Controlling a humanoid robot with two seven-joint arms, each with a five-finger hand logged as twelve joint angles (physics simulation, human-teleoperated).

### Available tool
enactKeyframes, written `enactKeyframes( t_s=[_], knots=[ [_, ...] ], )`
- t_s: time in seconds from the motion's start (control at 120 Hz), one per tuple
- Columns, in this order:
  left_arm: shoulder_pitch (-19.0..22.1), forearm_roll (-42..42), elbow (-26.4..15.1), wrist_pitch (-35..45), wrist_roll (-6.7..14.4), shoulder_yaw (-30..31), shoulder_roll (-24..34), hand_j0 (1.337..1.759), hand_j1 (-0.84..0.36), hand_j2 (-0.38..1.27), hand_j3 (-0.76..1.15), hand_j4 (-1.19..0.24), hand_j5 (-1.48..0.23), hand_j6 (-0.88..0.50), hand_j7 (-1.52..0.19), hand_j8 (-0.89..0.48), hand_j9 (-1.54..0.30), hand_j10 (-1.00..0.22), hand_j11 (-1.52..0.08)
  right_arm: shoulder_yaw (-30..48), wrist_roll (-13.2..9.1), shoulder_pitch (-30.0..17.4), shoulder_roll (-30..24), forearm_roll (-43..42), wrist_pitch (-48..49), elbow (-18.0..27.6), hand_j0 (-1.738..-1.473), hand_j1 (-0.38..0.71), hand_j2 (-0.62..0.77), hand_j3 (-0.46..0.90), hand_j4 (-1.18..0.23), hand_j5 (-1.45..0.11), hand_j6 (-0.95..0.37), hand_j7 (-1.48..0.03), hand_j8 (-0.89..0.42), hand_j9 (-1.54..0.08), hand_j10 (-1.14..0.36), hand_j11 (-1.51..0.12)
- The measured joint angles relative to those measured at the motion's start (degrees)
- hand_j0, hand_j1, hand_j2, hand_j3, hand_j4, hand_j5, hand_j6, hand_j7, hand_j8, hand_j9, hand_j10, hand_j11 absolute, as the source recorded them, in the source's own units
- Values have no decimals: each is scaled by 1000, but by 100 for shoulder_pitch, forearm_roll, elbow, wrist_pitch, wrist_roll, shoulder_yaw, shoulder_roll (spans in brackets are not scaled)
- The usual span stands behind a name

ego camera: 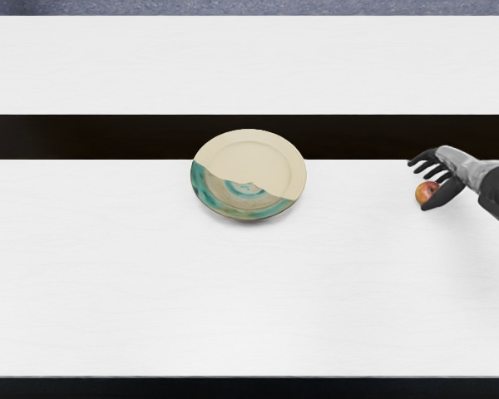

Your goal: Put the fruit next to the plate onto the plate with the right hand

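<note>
Right hand [441, 173] spread around fruit [425, 193], perhaps touching, plate [249, 162] well apart

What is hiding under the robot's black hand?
A small red-and-yellow fruit sits on the white table beneath the right hand. The hand covers the fruit's right side, so that part cannot be seen.

You've got no readable txt, labels, brands or nos. here: plate [258, 156] shows glaze pattern only, table [150, 274] is plain white.
</note>
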Motion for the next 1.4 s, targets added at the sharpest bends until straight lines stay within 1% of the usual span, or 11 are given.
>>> enactKeyframes(
  t_s=[0.125, 0.192, 0.317, 0.442, 0.6, 0.825, 0.833, 0.858, 1.083, 1.183, 1.4],
  knots=[
    [19, 0, 0, 0, 0, 1, 0, 1658, 341, 2, 0, -7, -9, -8, -9, -8, -9, -7, -9, -10, 20, -7, -71, -7, 177, 55, -1658, 173, -83, 0, -440, -568, -442, -568, -440, -569, -440, -569],
    [19, 0, 0, 0, 0, 1, 0, 1658, 341, 2, 0, -7, -9, -8, -9, -8, -9, -7, -9, -2, 25, -9, -122, -11, 287, 68, -1658, 214, -81, 0, -479, -616, -479, -617, -442, -618, -474, -618],
    [45, 0, 0, 0, 0, -2, 0, 1658, 341, 2, 0, -7, -9, -8, -9, -7, -9, -7, -9, 22, 31, -11, -160, -10, 418, 79, -1657, 262, -29, 0, -537, -685, -535, -689, -383, -693, -414, -699],
    [95, 0, 4, 0, 0, 0, 0, 1658, 341, 2, 0, -7, -9, -8, -9, -8, -9, -7, -9, 33, 30, -14, -164, -23, 484, 80, -1656, 296, -8, 0, -583, -712, -572, -734, -332, -732, -374, -749],
    [98, 0, 8, 0, 0, 1, 0, 1658, 341, 2, 0, -7, -9, -8, -9, -8, -9, -7, -9, 51, 31, 2, -175, 11, 589, 82, -1656, 300, 33, 0, -609, -735, -570, -762, -328, -765, -370, -788],
    [107, 0, 9, 0, 0, 1, 0, 1658, 341, 2, 0, -7, -9, -8, -9, -8, -9, -7, -9, 187, 26, 51, -217, 56, 853, 86, -1656, 269, 160, 0, -602, -777, -596, -779, -422, -782, -456, -791],
    [107, 0, 9, 0, 0, 2, 0, 1658, 341, 2, 0, -7, -9, -8, -9, -8, -9, -7, -9, 198, 26, 52, -217, 57, 869, 86, -1656, 252, 170, 0, -601, -779, -596, -779, -410, -784, -438, -793],
    [107, 0, 9, 0, 0, 2, 0, 1658, 341, 2, 0, -7, -9, -8, -9, -8, -9, -7, -9, 226, 25, 55, -219, 58, 908, 87, -1656, 263, 149, 0, -601, -781, -597, -780, -423, -784, -451, -792],
    [142, 0, 14, 0, 0, 2, 0, 1658, 341, 2, 0, -7, -9, -8, -9, -8, -9, -7, -9, 376, -21, 68, -224, 72, 1096, 186, -1657, 252, 226, 0, -594, -800, -602, -785, -478, -787, -509, -793],
    [183, 0, 16, 0, 0, 2, 0, 1658, 341, 2, 0, -7, -9, -8, -9, -8, -9, -7, -9, 438, -79, 69, -223, 76, 1114, 292, -1657, 252, 241, 0, -592, -806, -602, -786, -492, -788, -518, -792],
    [306, 0, 23, 0, 0, 4, 0, 1658, 341, 2, 0, -7, -9, -8, -9, -8, -9, -7, -9, 588, -335, 78, -217, 82, 1122, 613, -1658, 259, 273, 0, -591, -811, -603, -788, -493, -793, -522, -795]
  ],
)
